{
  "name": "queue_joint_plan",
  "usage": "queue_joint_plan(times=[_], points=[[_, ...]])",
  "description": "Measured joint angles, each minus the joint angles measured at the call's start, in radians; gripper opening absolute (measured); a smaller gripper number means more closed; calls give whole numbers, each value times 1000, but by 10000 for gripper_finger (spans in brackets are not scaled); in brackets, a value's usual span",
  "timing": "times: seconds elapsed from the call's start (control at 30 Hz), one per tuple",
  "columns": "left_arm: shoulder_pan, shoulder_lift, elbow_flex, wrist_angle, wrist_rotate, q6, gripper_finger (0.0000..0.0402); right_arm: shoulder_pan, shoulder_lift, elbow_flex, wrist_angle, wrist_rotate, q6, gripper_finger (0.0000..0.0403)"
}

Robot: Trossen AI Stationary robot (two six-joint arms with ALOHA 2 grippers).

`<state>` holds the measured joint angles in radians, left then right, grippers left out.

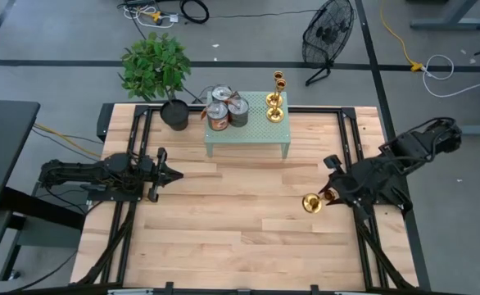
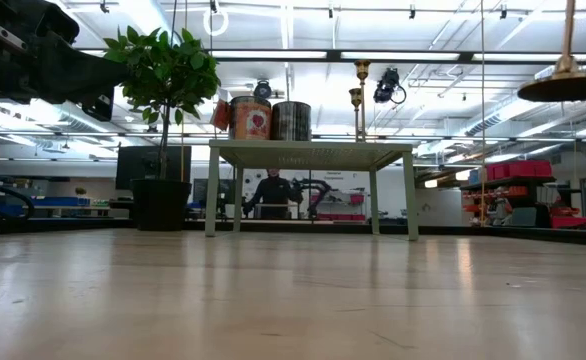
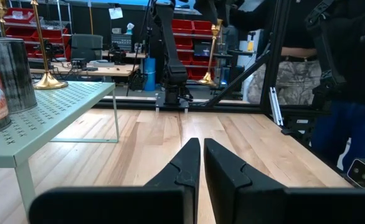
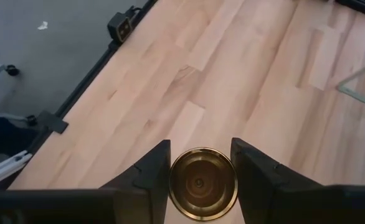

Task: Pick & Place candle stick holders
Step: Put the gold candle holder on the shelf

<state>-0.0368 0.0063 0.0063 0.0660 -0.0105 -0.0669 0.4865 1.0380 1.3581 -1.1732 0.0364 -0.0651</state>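
The right gripper [image 4: 201, 163] has its two dark fingers [image 4: 150, 171] squeezed on a gold candle holder [image 4: 203, 182]. From the wrist camera we look straight into the cup at the top of the holder, so its long thin part points away from the wrist and the holder hangs about upright, base down. From above, this gripper is at about 4 o'clock on the wooden table [image 1: 248, 221], and the round bottom [image 1: 311, 203] sticks out toward 9 o'clock.

The green shelf [image 1: 248, 131] sits at 12 o'clock, so it lies up and across from the held holder. Two more gold holders [image 1: 274, 100] stand up straight on its right end, next to two tins [image 1: 224, 109]. The right arm is the nearer one to that end.

The left gripper [image 3: 201, 160] waits at 9 o'clock with its fingers together, holding nothing.

One tin has a red label with letters, but they are too cut off to read.
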Motion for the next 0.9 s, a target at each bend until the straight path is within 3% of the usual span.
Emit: queue_joint_plan(times=[0.27,0.9], points=[[0,0,0,0,0,0,30,-92,8,2,-10,-2,-8,144],[0,0,0,0,0,0,30,-476,183,18,83,31,35,144]])
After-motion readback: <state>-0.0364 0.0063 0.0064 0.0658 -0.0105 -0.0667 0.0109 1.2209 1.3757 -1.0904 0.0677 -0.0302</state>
